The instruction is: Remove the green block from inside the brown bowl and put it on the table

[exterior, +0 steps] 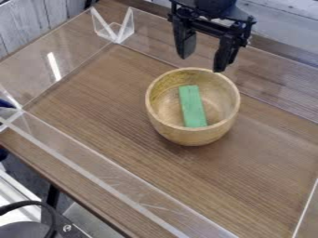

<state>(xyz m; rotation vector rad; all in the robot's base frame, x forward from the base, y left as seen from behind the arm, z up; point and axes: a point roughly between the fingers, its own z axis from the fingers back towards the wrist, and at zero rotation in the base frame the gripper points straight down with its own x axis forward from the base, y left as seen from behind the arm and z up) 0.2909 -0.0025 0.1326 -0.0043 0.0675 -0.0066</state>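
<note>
We count one brown bowl [192,109], one green block [192,105] and one gripper [206,49]. The block lies flat inside the bowl, which sits on the table [112,102]. Above the bowl's far rim, the gripper hangs with jaws spread wide, holding nothing.

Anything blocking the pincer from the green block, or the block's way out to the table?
Nothing visible lies over the green block; the open pincer hangs above the bowl's far rim. Only the wall of the brown bowl stands between the block and the bare table.
</note>
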